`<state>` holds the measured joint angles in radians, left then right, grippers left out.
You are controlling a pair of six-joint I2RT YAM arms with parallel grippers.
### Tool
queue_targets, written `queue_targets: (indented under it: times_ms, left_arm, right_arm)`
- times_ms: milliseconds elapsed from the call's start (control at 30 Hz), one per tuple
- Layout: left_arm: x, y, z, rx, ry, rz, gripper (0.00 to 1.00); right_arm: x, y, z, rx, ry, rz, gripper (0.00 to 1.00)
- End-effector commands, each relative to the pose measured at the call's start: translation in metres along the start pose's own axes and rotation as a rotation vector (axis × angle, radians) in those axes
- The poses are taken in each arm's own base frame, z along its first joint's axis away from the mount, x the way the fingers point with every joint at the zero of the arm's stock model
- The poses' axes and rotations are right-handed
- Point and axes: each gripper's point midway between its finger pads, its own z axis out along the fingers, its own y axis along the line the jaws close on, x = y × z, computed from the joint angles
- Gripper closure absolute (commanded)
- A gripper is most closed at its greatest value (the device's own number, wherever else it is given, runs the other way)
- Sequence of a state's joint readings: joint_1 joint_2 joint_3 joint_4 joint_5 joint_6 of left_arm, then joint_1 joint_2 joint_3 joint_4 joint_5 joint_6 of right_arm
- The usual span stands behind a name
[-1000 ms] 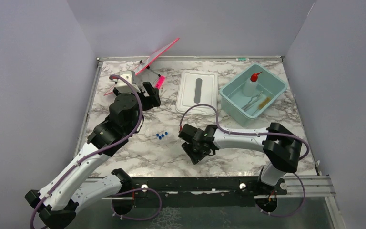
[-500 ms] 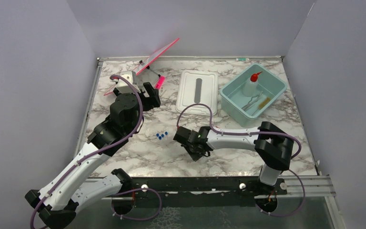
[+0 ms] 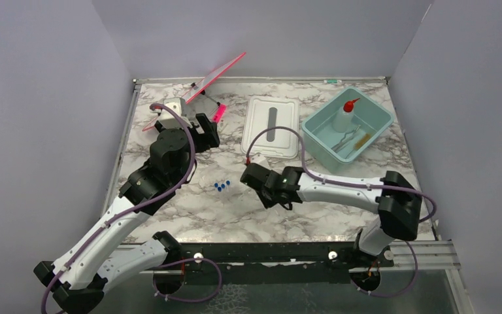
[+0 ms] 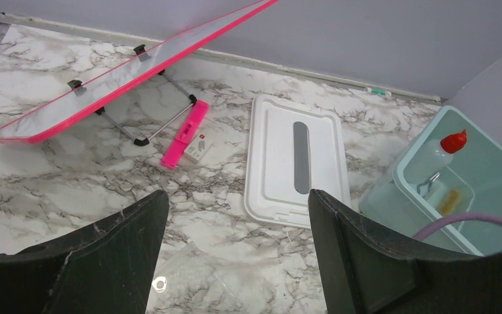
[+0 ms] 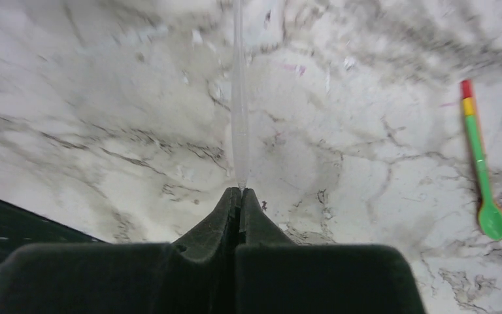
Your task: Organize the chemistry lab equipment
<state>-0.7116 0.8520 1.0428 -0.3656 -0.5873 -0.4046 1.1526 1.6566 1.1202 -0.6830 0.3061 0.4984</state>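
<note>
My right gripper (image 5: 240, 191) is shut on the end of a thin clear plastic pipette (image 5: 238, 98) that sticks out ahead of the fingertips, over the marble. In the top view this gripper (image 3: 251, 175) hangs near the table's middle. A green-tipped stick (image 5: 480, 163) lies on the marble to its right. A few small blue caps (image 3: 221, 186) sit just left of it. The white squeeze bottle (image 3: 345, 116) with red nozzle stands in the teal tub (image 3: 320, 147), beside tweezers (image 3: 343, 139) and a tan brush (image 3: 364, 139). My left gripper (image 3: 206, 131) is open and empty (image 4: 235, 203).
A white rectangular lid (image 3: 271, 124) lies left of the tub. A pink-edged board on a folding stand (image 3: 219, 72) leans at the back left, with a pink bar (image 4: 184, 134) on the marble under it. Grey walls enclose the table.
My right gripper has closed on the clear pipette and moved back, away from the near edge. The left arm has not moved.
</note>
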Motion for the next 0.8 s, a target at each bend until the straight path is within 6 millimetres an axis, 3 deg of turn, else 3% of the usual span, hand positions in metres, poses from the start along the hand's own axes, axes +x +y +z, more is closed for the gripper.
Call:
queue_targets:
  times_ms: [0, 200, 333, 567, 767]
  left_arm:
    - [0.003, 0.001, -0.005, 0.015, 0.001, -0.027, 0.19]
    - [0.003, -0.002, -0.004, 0.030, 0.006, -0.017, 0.19]
    - [0.004, -0.004, -0.004, 0.041, 0.011, -0.011, 0.19]
    - [0.008, -0.009, -0.003, 0.068, 0.025, -0.015, 0.19]
    - [0.011, -0.016, -0.003, 0.099, 0.043, -0.007, 0.19]
  right_arm:
    - [-0.069, -0.021, -0.059, 0.074, -0.267, 0.122, 0.99]
    - [-0.114, -0.069, -0.118, 0.214, -0.446, 0.266, 0.99]
    - [-0.132, -0.104, -0.148, 0.240, -0.506, 0.376, 0.99]
    - [-0.143, -0.195, -0.173, 0.357, -0.573, 0.630, 0.99]
    - [-0.133, -0.274, -0.171, 0.490, -0.570, 0.847, 0.99]
